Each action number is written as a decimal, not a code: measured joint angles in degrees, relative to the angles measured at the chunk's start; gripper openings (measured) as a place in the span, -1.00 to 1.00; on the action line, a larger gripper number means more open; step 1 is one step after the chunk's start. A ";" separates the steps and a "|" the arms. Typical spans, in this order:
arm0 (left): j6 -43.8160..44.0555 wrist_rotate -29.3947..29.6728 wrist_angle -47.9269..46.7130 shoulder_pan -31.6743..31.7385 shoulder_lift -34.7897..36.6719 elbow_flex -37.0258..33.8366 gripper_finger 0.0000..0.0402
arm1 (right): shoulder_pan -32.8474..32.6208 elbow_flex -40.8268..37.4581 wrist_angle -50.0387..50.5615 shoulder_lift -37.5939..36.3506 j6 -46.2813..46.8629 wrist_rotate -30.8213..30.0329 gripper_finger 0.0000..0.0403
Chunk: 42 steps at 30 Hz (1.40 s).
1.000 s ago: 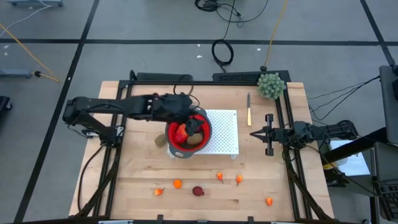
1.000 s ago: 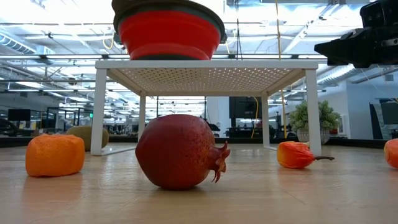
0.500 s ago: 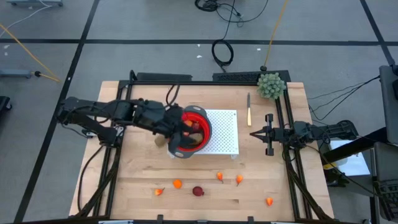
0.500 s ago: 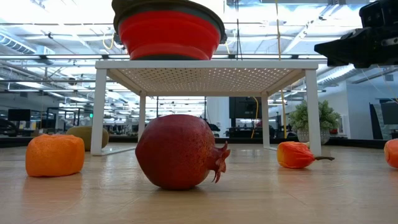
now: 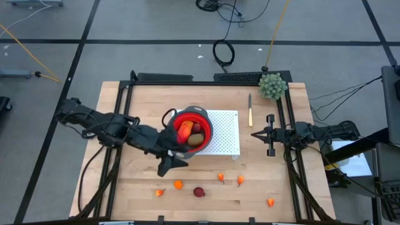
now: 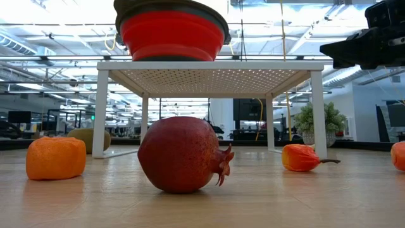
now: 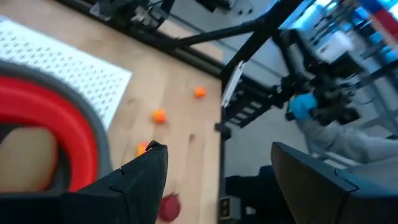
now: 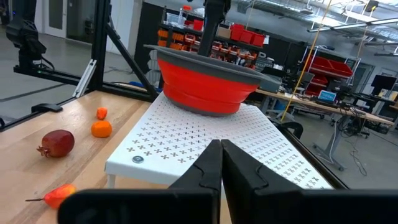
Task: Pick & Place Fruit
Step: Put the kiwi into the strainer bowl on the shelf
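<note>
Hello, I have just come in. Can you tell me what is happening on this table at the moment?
The robot is sorting toy fruit into a red bowl that stands on a white perforated rack. The bowl already holds some fruit. The left gripper, empty with its jaws open, is beside the bowl above the wooden table. A pomegranate and small orange pieces lie at the front. The right gripper waits shut at the right edge.

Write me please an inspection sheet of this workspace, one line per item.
Surface: wooden table, white perforated stand on it.
Job's things: red bowl on the stand holds several fruit; pomegranate and small orange pieces loose on the table's near part.
Clutter: knife, potted plant.
Grippers: left gripper open, empty, beside the bowl; right gripper shut, empty, at the stand's right.
Cables: coil on the floor.
Surroundings: workshop shelves, desks, monitors.
</note>
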State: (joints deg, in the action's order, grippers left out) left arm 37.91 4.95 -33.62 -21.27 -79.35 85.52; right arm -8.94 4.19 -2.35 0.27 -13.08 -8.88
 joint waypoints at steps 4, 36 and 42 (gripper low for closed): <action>3.35 5.12 -6.07 -0.99 0.00 0.00 0.41 | 0.00 0.00 0.00 0.00 0.00 0.00 -1.00; 53.04 26.62 -56.66 -2.08 5.89 -4.77 0.41 | 0.01 0.00 0.02 0.02 0.42 0.00 -1.00; 56.10 23.50 -56.58 -1.14 5.86 -10.22 0.41 | 0.00 0.00 0.02 0.01 0.44 0.00 -1.00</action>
State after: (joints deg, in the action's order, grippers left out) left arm 94.01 28.45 -90.20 -22.41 -73.49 75.29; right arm -8.94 4.19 -2.33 0.28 -12.64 -8.88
